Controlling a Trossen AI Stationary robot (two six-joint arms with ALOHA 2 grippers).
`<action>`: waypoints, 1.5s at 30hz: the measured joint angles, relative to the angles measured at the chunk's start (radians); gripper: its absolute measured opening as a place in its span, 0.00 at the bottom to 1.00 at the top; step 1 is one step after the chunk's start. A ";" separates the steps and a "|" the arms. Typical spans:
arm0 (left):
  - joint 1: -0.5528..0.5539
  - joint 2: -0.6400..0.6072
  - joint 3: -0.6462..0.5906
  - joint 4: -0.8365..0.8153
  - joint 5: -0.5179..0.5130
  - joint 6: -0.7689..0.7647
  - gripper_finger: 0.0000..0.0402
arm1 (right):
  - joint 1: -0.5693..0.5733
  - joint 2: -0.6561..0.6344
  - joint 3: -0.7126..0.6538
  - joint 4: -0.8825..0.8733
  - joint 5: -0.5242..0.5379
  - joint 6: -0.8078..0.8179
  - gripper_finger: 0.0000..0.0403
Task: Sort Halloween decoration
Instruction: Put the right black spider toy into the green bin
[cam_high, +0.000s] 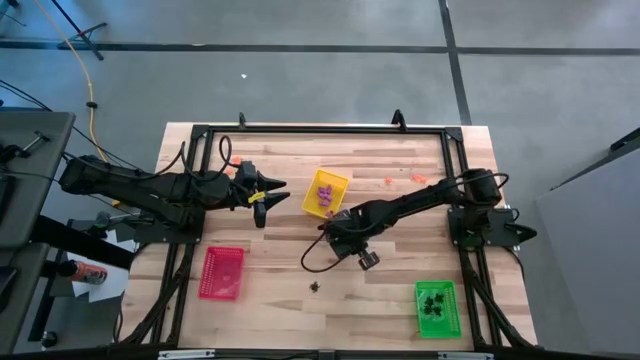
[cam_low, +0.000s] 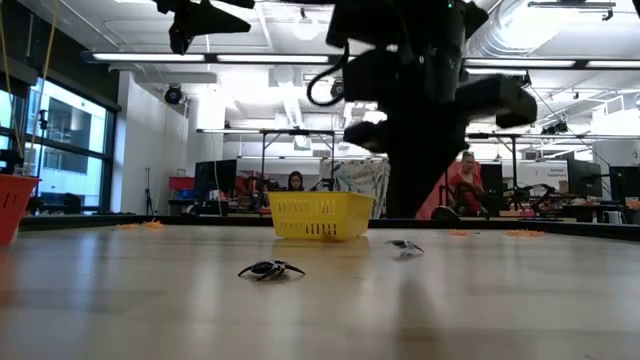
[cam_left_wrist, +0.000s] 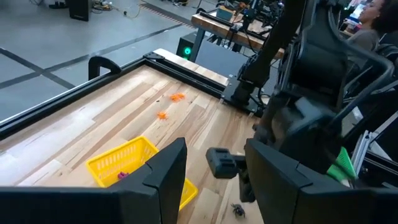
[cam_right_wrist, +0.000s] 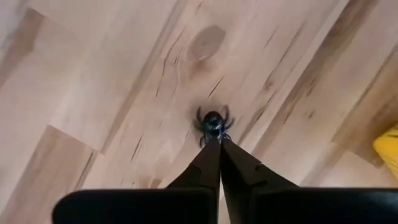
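Right wrist view: right gripper (cam_right_wrist: 214, 138) fingertips pinched together just above a tiny black plastic spider (cam_right_wrist: 212, 122) lying on the wooden table (cam_right_wrist: 93, 74), near mid-table beside the yellow rectangular tray (cam_high: 326, 193). Left gripper (cam_high: 268, 197) hovers open, holding nothing.

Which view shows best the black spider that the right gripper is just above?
The right wrist view: the spider sits at the shut right gripper's tips, legs clear. The low view shows it small, the left wrist view at the edge; in the high view the arm hides it.
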 joint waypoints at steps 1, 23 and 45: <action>0.000 0.000 0.000 -0.002 0.000 0.000 0.39 | 0.000 -0.007 0.000 0.001 -0.001 0.005 0.01; 0.000 0.000 0.000 -0.008 0.000 -0.008 0.39 | -0.001 -0.027 -0.118 0.212 -0.027 0.341 0.48; 0.000 0.000 0.000 -0.016 0.000 -0.008 0.39 | 0.041 0.046 -0.115 0.242 0.175 0.852 0.57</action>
